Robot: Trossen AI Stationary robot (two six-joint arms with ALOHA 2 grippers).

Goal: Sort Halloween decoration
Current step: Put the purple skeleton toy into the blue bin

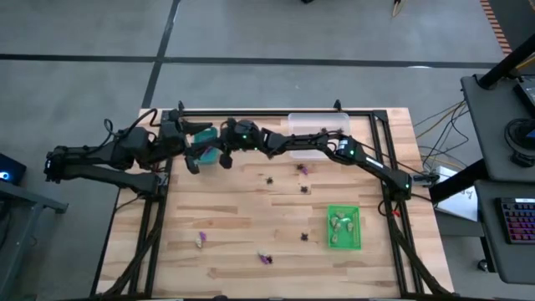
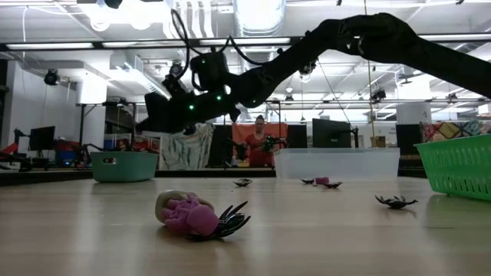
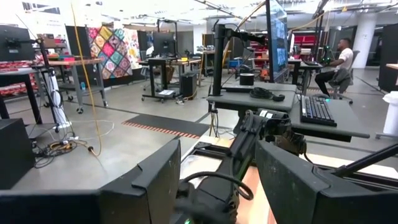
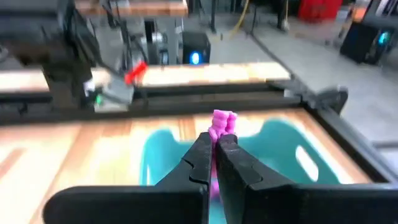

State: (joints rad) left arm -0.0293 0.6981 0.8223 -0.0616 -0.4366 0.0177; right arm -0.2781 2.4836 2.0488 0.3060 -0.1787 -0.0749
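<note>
My right gripper point(image 4: 216, 146) is shut on a purple Halloween decoration point(image 4: 222, 123) and reaches across the table to above the teal tray point(image 4: 280, 146) at the far left point(image 1: 209, 152). My left gripper point(image 3: 217, 180) stands open and level beside that tray, touching nothing, and looks along the right arm. Loose purple, black and cream decorations lie on the wood, among them a purple one point(image 1: 302, 168), a black one point(image 1: 270, 178) and a cream one point(image 1: 200, 240). In the low view a purple, cream and black cluster point(image 2: 196, 215) lies nearest. My right gripper pinches the purple decoration between its two fingertips point(image 4: 202, 149). The piece's upper end point(image 4: 224, 117) sticks out past the tips. The fingers come about level from the table's right side. The piece is lifted clear, over the teal tray.
A clear tray point(image 1: 319, 125) stands at the far edge, and a green tray point(image 1: 343, 227) holding cream pieces stands near the right. A black frame point(image 1: 276, 112) runs round the table. The room beyond holds desks, screens and people.
</note>
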